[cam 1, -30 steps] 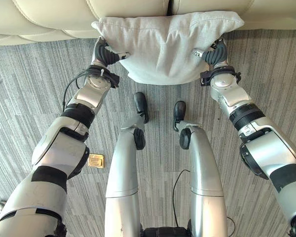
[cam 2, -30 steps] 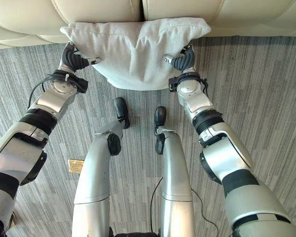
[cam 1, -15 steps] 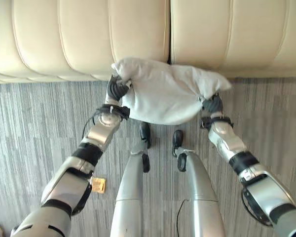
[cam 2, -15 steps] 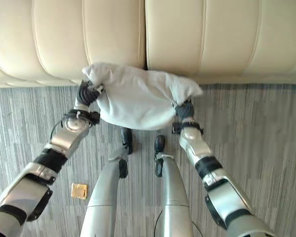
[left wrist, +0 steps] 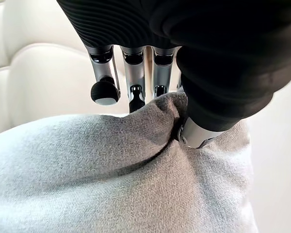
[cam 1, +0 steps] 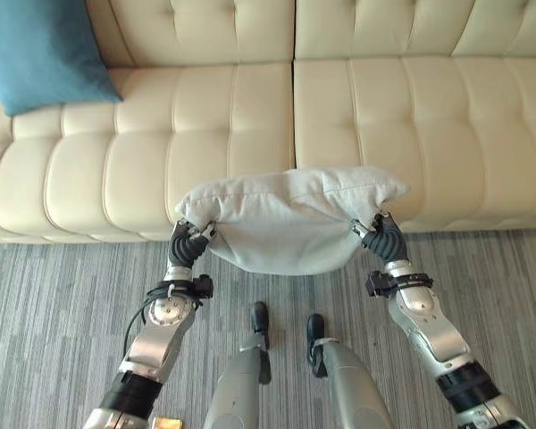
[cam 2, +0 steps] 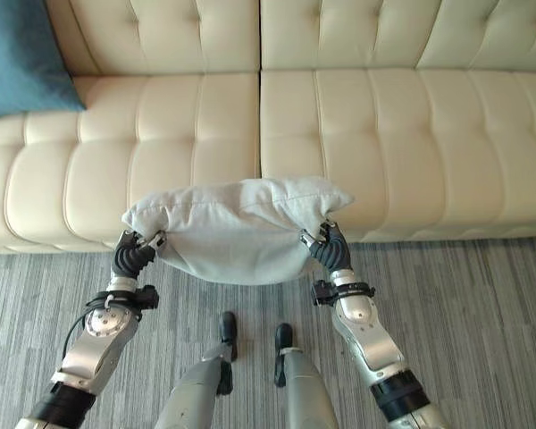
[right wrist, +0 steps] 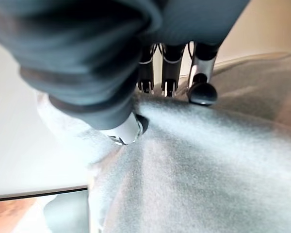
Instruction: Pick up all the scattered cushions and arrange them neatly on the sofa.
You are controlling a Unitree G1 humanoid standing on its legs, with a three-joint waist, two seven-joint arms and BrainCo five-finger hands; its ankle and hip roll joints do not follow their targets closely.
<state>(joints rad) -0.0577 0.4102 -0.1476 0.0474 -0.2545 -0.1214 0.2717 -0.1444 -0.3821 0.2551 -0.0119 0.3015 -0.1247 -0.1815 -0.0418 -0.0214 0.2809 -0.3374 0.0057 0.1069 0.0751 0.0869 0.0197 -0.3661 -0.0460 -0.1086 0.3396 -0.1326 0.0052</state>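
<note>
Raised since 1 s ago, the grey cushion [cam 1: 290, 219] now hangs in front of the sofa [cam 1: 357, 107] seat edge. Left hand [cam 1: 189, 244] and right hand [cam 1: 384, 238] each pinch 1 end, fingers [left wrist: 131, 73] curled into the fabric. Blue cushion [cam 1: 40, 49] leans at the sofa's left end.

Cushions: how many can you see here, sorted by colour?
Light grey cushion: 1, held up in front of the sofa by the left hand and right hand, one at each end.
Blue cushion: 1, propped at the sofa's left end.
Total: 2 cushions.
</note>
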